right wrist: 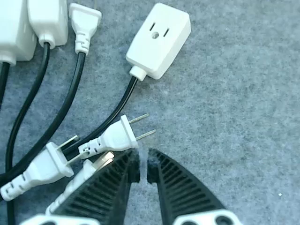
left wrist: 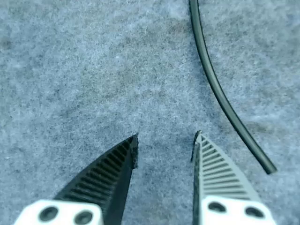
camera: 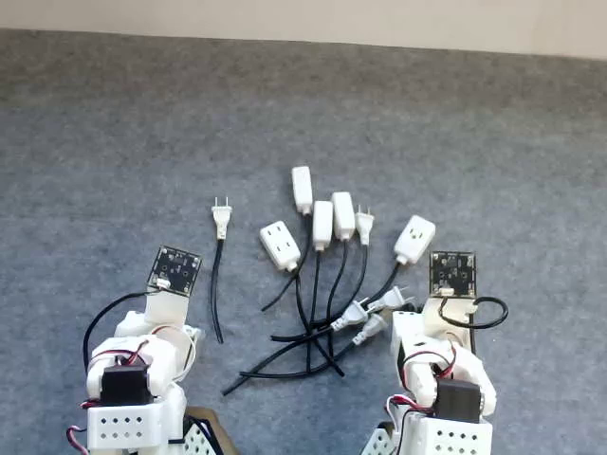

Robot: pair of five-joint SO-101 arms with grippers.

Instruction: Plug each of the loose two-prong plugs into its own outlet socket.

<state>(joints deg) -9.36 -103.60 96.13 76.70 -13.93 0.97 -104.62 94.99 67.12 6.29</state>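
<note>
My right gripper point(right wrist: 143, 165) is shut with nothing in it, its tips just short of a white two-prong plug point(right wrist: 117, 137) lying on the grey carpet. Two more plugs point(right wrist: 44, 168) point(right wrist: 86, 172) lie beside that one on black cords. Beyond them is a white outlet socket point(right wrist: 158, 41), face up. In the high view several sockets point(camera: 322, 224) are clustered mid-table, with a fourth plug point(camera: 364, 226) among them. A lone plug point(camera: 221, 218) with a short cord lies to their left. My left gripper point(left wrist: 166, 140) hangs open over bare carpet beside that black cord point(left wrist: 220, 93).
The black cords point(camera: 313, 341) cross in a tangle between the two arms. The left arm point(camera: 142, 370) and right arm point(camera: 441, 374) sit at the near edge. Bare carpet point(camera: 114, 142) stretches across the far and left parts of the table.
</note>
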